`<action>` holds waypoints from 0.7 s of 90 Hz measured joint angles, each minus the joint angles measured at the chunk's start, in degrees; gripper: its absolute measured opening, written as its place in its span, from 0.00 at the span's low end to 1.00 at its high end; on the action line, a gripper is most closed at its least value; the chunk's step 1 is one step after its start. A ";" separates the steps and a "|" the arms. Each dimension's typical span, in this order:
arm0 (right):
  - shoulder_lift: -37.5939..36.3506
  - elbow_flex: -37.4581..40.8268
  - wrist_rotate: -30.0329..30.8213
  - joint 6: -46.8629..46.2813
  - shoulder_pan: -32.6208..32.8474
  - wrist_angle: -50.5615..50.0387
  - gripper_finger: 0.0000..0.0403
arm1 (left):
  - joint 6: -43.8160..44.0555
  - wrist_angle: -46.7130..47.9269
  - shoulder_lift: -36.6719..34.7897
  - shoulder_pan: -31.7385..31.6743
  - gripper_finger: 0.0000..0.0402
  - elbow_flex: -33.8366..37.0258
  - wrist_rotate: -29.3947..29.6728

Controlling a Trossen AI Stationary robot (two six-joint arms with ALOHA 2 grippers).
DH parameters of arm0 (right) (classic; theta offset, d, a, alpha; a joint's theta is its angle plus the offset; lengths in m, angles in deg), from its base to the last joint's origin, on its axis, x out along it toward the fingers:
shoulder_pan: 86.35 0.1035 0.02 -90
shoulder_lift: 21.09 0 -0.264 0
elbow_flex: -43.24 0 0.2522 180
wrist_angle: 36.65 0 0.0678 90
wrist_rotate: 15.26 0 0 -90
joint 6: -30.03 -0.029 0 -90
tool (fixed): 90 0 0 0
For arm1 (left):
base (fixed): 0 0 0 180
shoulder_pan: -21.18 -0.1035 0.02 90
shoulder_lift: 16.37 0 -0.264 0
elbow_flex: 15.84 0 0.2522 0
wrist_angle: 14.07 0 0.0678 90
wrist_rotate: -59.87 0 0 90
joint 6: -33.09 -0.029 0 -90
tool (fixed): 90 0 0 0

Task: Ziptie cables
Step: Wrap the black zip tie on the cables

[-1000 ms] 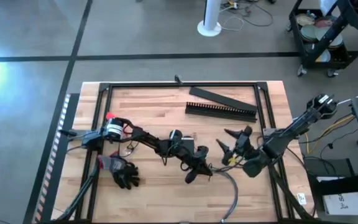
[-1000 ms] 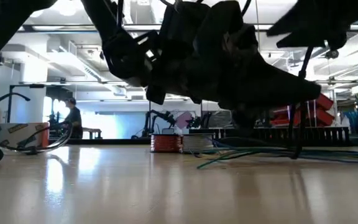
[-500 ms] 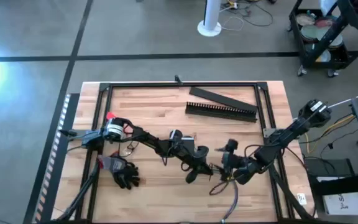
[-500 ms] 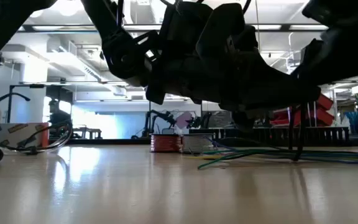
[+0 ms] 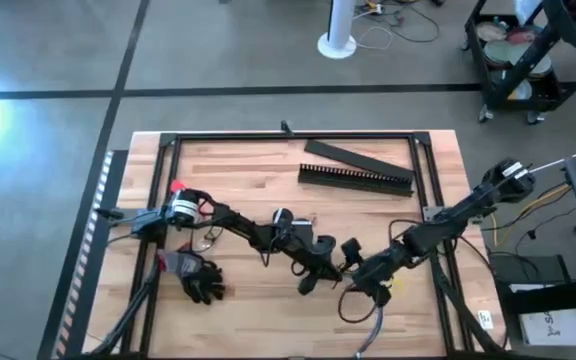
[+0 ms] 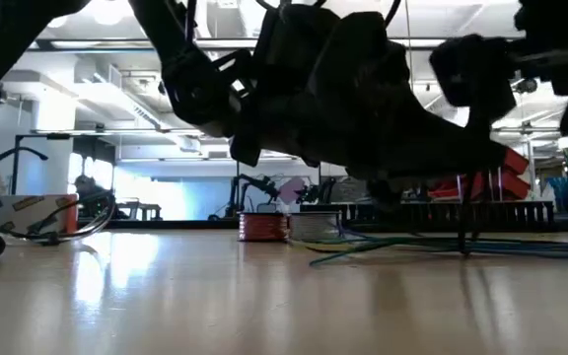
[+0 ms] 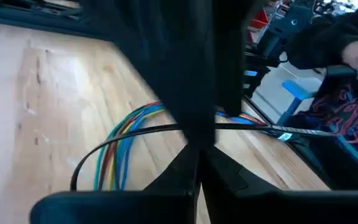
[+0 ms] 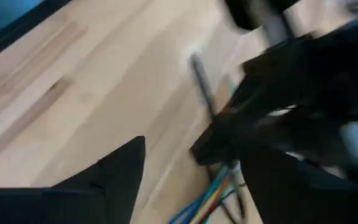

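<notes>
Near the front middle of the table, one bundle of cables lies on the wood, its coloured wires fanned beside a single black zip tie. Two black bars sit at the far side: one toothed duct and one flat bar. One black glove lies at the left. Left gripper hovers just above the bundle; whether its fingers are spread or clenched cannot be told. Right gripper sits just beside it over the cables, fingers spread, grasping nothing visible. Two arms meet here.
</notes>
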 joint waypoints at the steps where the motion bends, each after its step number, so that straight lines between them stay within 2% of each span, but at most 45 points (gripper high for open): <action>1: 0.10 -0.08 -0.22 0.57 -0.17 0.02 0.54 | 0.02 0.09 0.00 0.00 0.00 0.00 -0.08; 19: -0.30 -0.14 -0.54 7.73 -2.34 -1.38 0.44 | 0.14 0.30 0.00 -0.02 0.00 0.04 -0.01; 45: -0.81 -1.24 -0.78 13.32 -3.41 -2.32 0.36 | -0.32 0.71 0.00 -0.02 0.00 0.04 -0.01; 63: 0.27 -1.21 -9.91 12.12 -6.74 -2.40 0.27 | -0.45 1.21 0.00 -0.02 0.00 0.04 -0.01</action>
